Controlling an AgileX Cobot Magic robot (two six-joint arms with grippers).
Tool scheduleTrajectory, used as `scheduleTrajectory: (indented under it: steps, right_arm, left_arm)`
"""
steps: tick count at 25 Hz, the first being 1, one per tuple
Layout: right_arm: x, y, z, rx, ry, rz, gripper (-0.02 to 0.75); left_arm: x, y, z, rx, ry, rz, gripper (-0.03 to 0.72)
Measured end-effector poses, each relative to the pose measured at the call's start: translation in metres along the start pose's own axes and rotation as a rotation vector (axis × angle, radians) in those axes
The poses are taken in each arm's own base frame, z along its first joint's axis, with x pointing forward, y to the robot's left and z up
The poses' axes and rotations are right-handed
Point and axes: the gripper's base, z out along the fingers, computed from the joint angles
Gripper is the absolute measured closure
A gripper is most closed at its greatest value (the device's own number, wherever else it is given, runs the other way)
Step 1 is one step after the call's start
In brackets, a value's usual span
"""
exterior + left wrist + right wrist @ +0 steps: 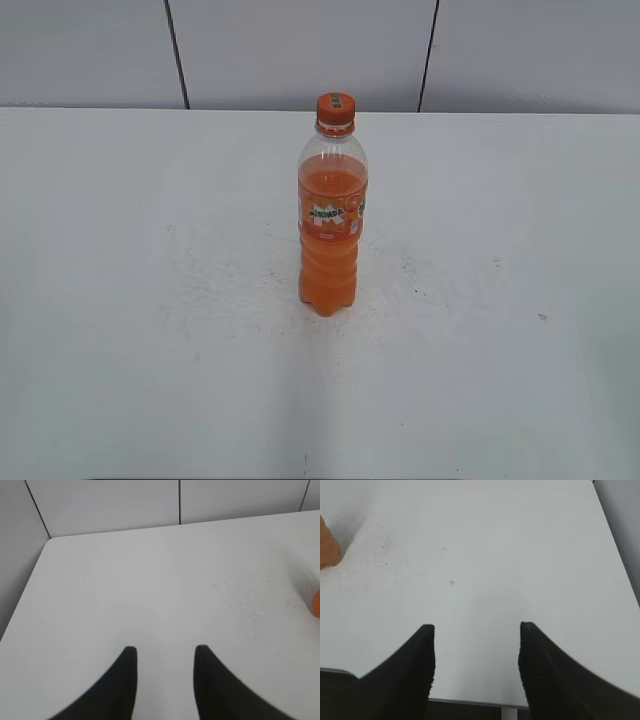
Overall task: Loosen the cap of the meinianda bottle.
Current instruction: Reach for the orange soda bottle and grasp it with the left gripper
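Note:
The meinianda bottle (pixel 331 215) stands upright in the middle of the white table (pixel 140 300), with orange liquid and an orange label band. Its orange ribbed cap (pixel 336 108) sits on the neck. Neither gripper shows in the exterior view. My left gripper (pixel 165 652) is open and empty over the table, with a sliver of the bottle (pixel 316 603) at the right edge of its view. My right gripper (pixel 476 628) is open and empty near the table's front edge, with the bottle's base (pixel 327 545) at the far left of its view.
A grey panelled wall (pixel 300 50) with dark seams runs behind the table. The table's left edge (pixel 22 595) shows in the left wrist view and its right edge (pixel 615 545) in the right wrist view.

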Motion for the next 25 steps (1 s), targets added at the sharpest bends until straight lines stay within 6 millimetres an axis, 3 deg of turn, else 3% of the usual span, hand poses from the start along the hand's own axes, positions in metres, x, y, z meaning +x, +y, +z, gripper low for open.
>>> scheduleTrajectory:
  steps: [5, 11, 16, 19, 25]
  right_arm:
    - [0.0, 0.0, 0.0, 0.0, 0.0, 0.0, 0.33]
    - [0.0, 0.0, 0.0, 0.0, 0.0, 0.0, 0.33]
    - [0.0, 0.0, 0.0, 0.0, 0.0, 0.0, 0.33]
    - [0.0, 0.0, 0.0, 0.0, 0.0, 0.0, 0.33]
    - [0.0, 0.0, 0.0, 0.0, 0.0, 0.0, 0.33]
  left_arm:
    - [-0.041, -0.002, 0.016, 0.008, -0.089, 0.011, 0.445]
    - [-0.079, -0.007, 0.071, 0.025, -0.165, 0.03, 0.445]
    - [-0.1, -0.013, 0.12, 0.032, -0.248, 0.127, 0.445]
    - [-0.1, -0.026, 0.154, 0.093, -0.314, 0.215, 0.445]
    - [-0.067, -0.052, 0.21, 0.263, -0.304, 0.226, 0.445]
